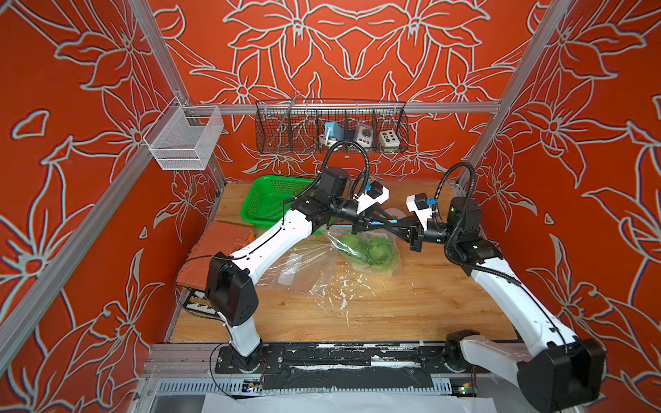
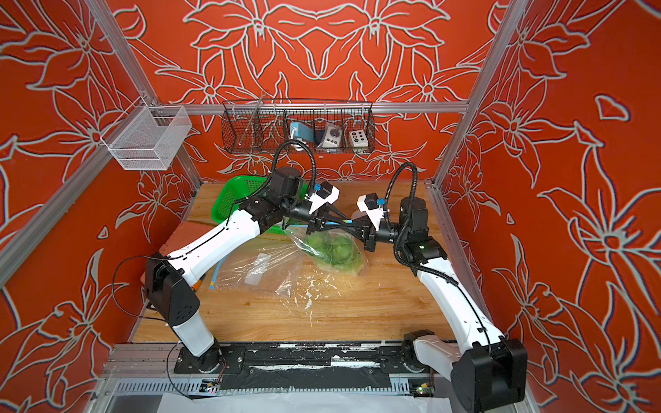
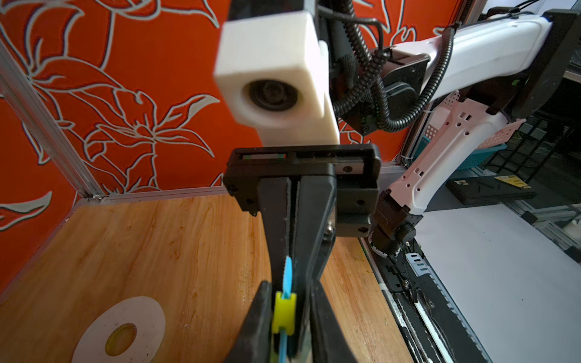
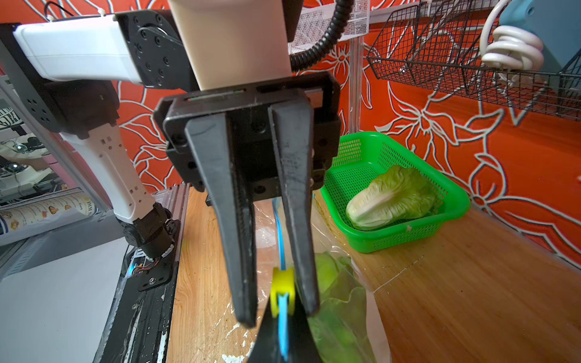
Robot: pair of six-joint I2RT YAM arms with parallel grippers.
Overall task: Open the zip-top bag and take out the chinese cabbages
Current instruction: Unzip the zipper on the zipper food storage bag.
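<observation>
Two grippers meet at the zip-top bag [image 1: 343,243]: the right gripper [image 3: 294,267] has fingers clamped on the blue zip strip [image 4: 283,333], the left gripper [image 4: 278,311] fingers narrow around the yellow slider [image 4: 282,290], contact unclear. Opening is in hand; the slider likely needs drawing toward the green basket [image 4: 408,235], close beside, holding one cabbage [image 4: 393,198]. Other chinese cabbages [image 1: 375,250] lie bagged on the desk [image 1: 393,304].
</observation>
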